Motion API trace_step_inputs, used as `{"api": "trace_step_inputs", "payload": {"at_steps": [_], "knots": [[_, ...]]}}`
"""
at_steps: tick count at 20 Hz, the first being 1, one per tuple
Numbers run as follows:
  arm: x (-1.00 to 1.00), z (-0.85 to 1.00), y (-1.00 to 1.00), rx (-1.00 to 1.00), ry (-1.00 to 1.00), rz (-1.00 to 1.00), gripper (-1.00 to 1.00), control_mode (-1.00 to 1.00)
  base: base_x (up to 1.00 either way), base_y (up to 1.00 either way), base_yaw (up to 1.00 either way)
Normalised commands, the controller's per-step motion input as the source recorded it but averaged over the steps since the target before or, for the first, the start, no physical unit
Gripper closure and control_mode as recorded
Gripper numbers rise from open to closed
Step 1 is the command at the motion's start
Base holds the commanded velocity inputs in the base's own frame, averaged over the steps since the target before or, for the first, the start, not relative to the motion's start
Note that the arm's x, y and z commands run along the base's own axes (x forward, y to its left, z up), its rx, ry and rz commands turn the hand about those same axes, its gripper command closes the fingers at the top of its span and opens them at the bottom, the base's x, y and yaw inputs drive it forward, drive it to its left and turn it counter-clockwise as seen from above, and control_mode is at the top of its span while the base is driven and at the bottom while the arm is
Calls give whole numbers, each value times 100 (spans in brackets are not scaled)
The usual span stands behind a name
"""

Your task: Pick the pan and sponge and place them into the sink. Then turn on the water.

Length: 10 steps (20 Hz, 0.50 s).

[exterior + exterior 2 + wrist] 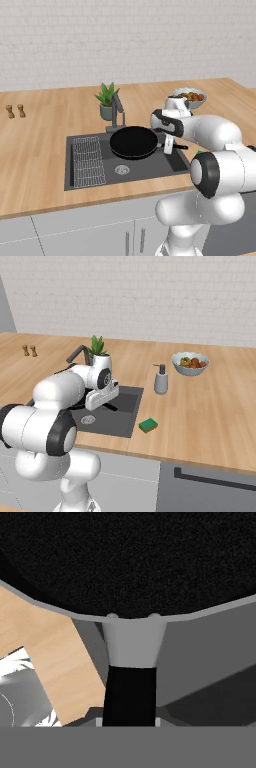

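- While the white arm reaches out over the basin, its gripper [170, 145] is clamped tight on the long handle of the pan [133, 142], jaws narrowed onto the thin black bar, as the hand view [130, 698] shows from close behind the handle.
- Black and round, the pan hangs level above the sink [90, 180], over its middle and just in front of the dark faucet [118, 111]; nothing lies in the pan.
- Down in the dark grey basin sit a round drain [122, 169] and a wire grid rack [89, 160] along its left side.
- Out on the wooden counter [210, 421], the green sponge [148, 425] rests just beside the sink's right rim, outside the basin.
- Farther back stand a soap dispenser [160, 379] and a pale bowl [190, 364] holding orange and green fruit or vegetables.
- Behind the faucet, a grey pot holds a spiky green plant [107, 102].
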Motion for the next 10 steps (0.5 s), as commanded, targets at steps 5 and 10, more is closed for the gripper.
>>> {"api": "trace_step_inputs", "payload": {"at_steps": [5,10], "knots": [[6,-29,0,1,1,5,100,-100,0,0,0],[5,-34,0,0,0,2,100,-100,0,0,0]]}}
